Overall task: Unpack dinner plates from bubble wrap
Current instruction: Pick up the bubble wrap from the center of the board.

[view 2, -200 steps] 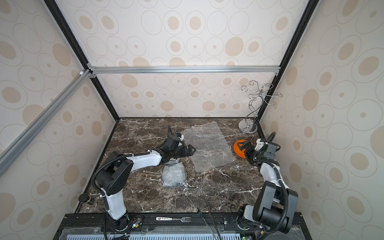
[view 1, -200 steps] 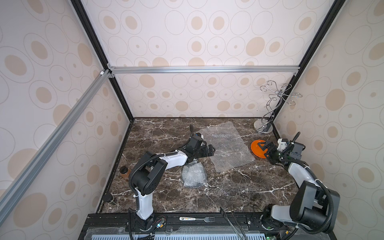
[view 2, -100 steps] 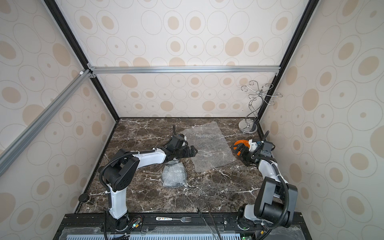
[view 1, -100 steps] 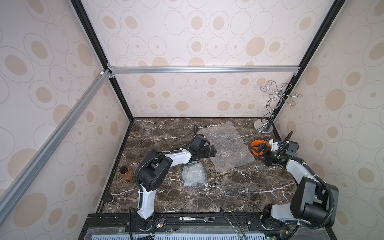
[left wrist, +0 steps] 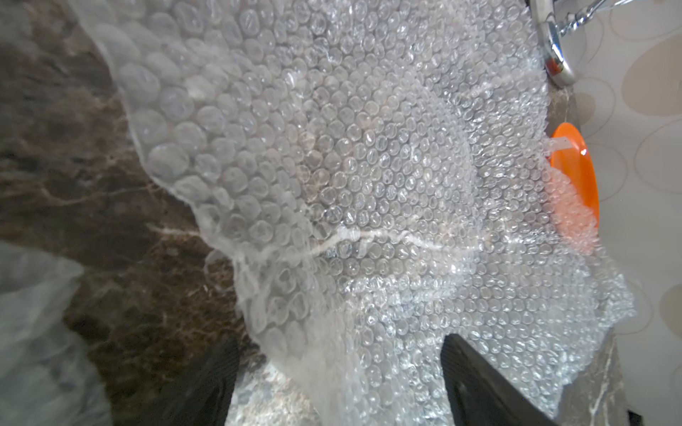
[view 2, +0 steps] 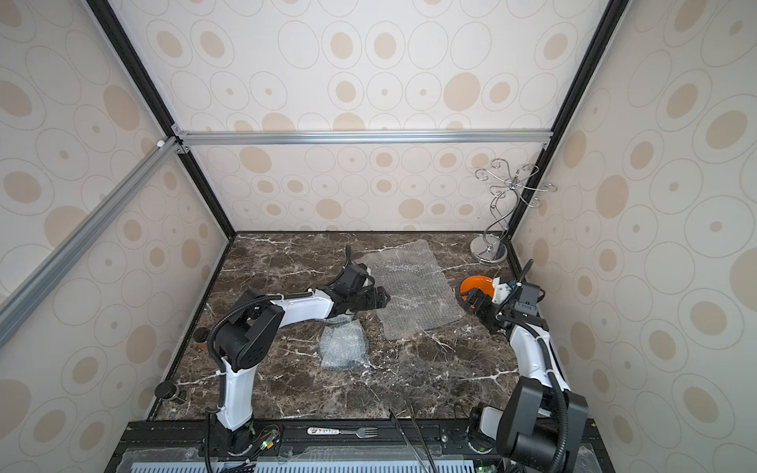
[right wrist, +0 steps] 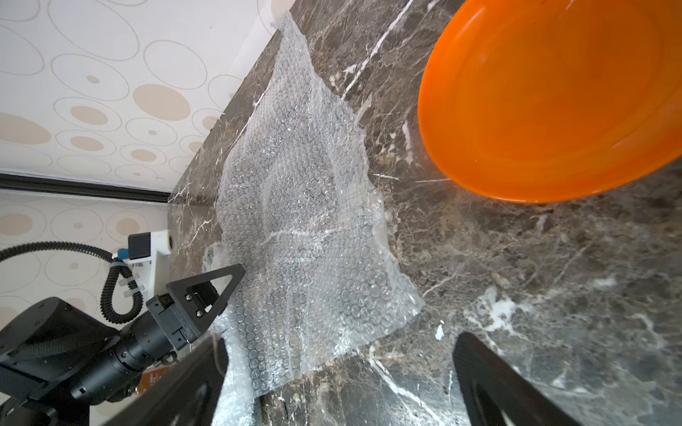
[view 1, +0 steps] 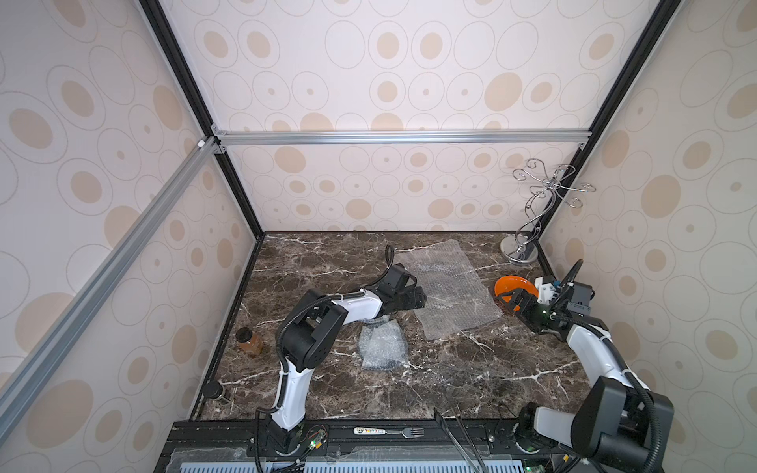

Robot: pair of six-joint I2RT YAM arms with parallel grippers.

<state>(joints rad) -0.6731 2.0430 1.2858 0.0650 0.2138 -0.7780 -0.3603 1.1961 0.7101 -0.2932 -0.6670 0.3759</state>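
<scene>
Two pieces of clear bubble wrap are lying on the dark brown marble table.

Item one, the large flat sheet of clear bubble wrap, is lying opened out across the rear middle of the table.

Item two, the small crumpled bundle of clear bubble wrap, is sitting nearer the front, just beside the left arm. What it is enclosing cannot be told.

The glossy orange round plate is lying unwrapped near the right wall. It is sitting just past the large sheet's right edge and apart from it, as the right wrist view is showing.

The left gripper is reaching low at the large sheet's left edge. Its fingers are standing spread with the wrap's edge lying between them; whether they are touching it cannot be told.

The right gripper is hovering just beside the orange plate, with its fingers spread wide and gripping nothing.

The chrome wire stand is standing in the far right corner. A brown glass jar is standing by the left wall.
</scene>
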